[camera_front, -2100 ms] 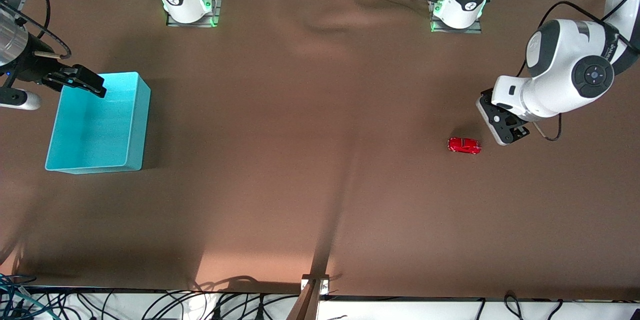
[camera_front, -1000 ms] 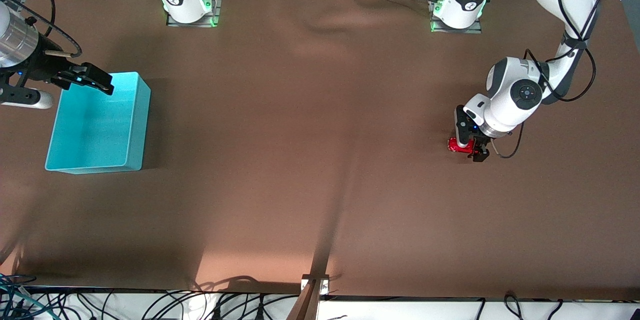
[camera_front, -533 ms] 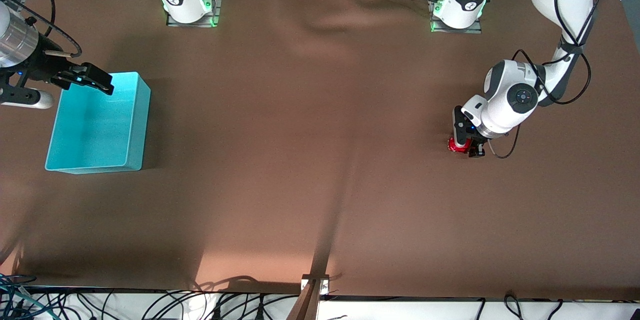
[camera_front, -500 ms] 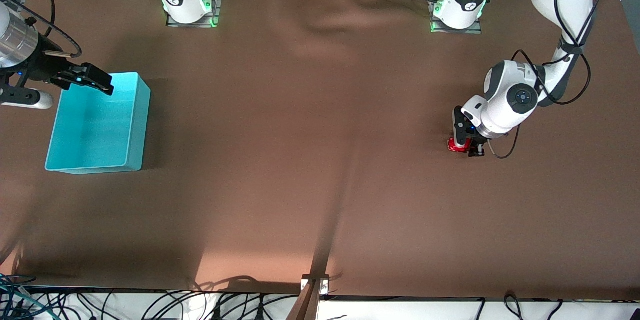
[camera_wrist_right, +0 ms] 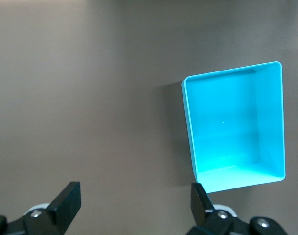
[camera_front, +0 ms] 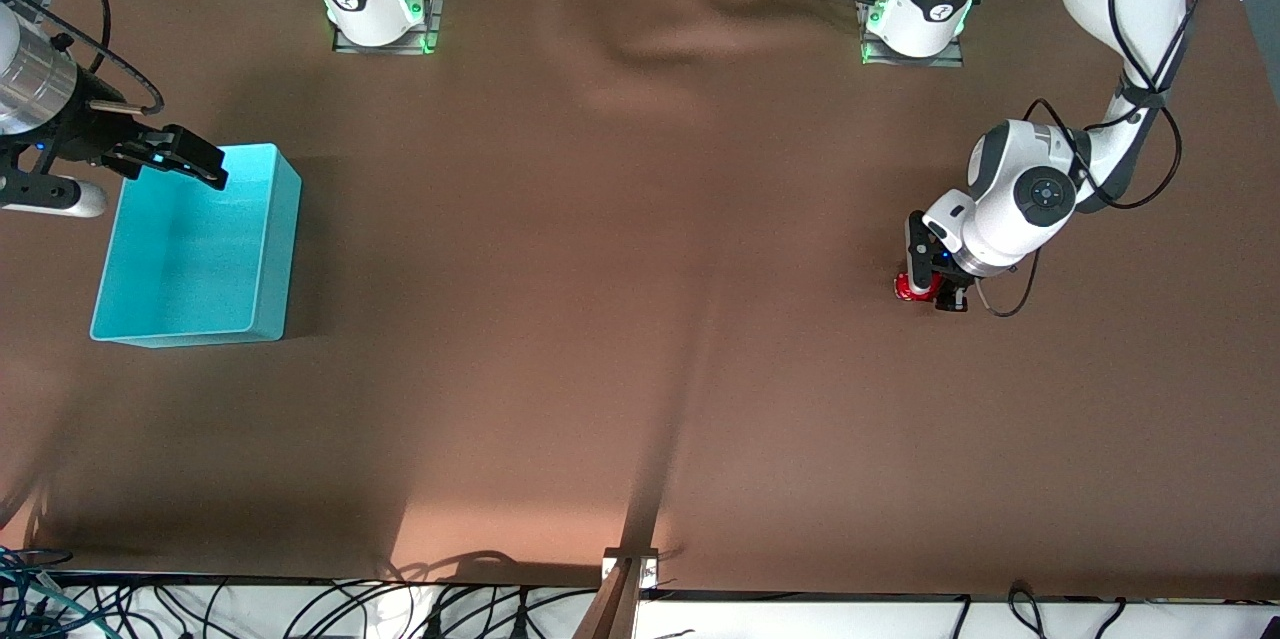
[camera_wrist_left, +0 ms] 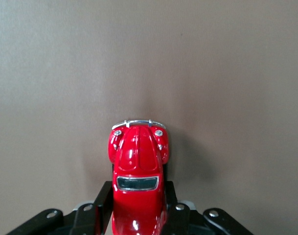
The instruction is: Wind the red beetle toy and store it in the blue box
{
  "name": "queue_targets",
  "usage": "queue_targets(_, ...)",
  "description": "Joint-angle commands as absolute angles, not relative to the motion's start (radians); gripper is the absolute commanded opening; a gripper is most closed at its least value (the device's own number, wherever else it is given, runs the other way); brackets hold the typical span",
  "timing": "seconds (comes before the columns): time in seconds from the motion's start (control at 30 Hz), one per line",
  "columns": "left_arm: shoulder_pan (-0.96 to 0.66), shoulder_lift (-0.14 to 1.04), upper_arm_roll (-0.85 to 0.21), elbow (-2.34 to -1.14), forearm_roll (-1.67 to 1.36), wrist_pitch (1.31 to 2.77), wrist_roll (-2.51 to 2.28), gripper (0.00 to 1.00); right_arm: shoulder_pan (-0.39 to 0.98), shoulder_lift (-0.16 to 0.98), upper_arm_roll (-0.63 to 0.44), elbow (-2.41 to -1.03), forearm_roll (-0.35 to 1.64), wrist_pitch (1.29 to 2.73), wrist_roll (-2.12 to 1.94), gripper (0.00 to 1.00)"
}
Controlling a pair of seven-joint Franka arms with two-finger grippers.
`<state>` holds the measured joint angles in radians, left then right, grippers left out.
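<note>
Between the fingers of the left gripper (camera_front: 931,293), down on the brown table (camera_front: 640,319), sits the clamped red beetle toy (camera_wrist_left: 137,171). Beneath the spread-fingered right gripper (camera_front: 170,159) lies the blue box (camera_front: 200,249).

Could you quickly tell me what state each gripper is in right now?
Left gripper: closed on the red beetle toy, on the table.
Right gripper: open, empty, waiting above the blue box.

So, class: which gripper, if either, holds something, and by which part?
The left gripper grips the red beetle toy by its two sides, toward the rear. The right gripper holds nothing.
</note>
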<state>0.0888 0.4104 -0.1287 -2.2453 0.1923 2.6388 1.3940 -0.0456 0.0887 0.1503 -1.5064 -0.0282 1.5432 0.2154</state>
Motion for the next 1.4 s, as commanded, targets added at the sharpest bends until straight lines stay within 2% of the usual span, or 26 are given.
queue_targets(0.0, 0.133, 0.454, -0.127, -2.227, 0.218, 2.651, 1.448, 0.07, -0.046, 0.089, 0.152, -1.497, -0.029, 1.529, 0.207, 1.00)
queue_targets(0.57, 0.304, 0.489, -0.127, -2.195, 0.218, 2.651, 1.629, 0.09, -0.046, 0.089, 0.152, -1.497, -0.029, 1.528, 0.207, 1.00)
queue_targets(0.93, 0.307, 0.494, -0.129, -2.183, 0.218, 2.651, 1.649, 0.12, -0.046, 0.089, 0.152, -1.497, -0.029, 1.519, 0.209, 1.00)
queue_targets(1.0, 0.307, 0.494, -0.129, -2.181, 0.219, 2.651, 1.649, 0.19, -0.046, 0.089, 0.152, -1.497, -0.029, 1.519, 0.209, 1.00)
queue_targets(1.03, 0.307, 0.494, -0.129, -2.181, 0.219, 2.651, 1.654, 0.26, -0.046, 0.089, 0.152, -1.497, -0.029, 1.519, 0.209, 1.00)
queue_targets(1.07, 0.307, 0.494, -0.129, -2.180, 0.219, 2.651, 1.654, 0.41, -0.046, 0.089, 0.152, -1.497, -0.029, 1.517, 0.209, 1.00)
queue_targets(1.1, 0.307, 0.492, -0.129, -2.180, 0.218, 2.651, 1.652, 0.68, -0.046, 0.089, 0.152, -1.497, -0.029, 1.519, 0.209, 1.00)
queue_targets(1.13, 0.307, 0.491, -0.130, -2.180, 0.212, 2.651, 1.649, 1.00, -0.046, 0.089, 0.152, -1.497, -0.029, 1.519, 0.209, 1.00)
queue_targets(1.37, 0.313, 0.485, -0.130, -2.175, 0.201, 2.651, 1.644, 1.00, -0.046, 0.089, 0.152, -1.497, -0.029, 1.519, 0.209, 1.00)
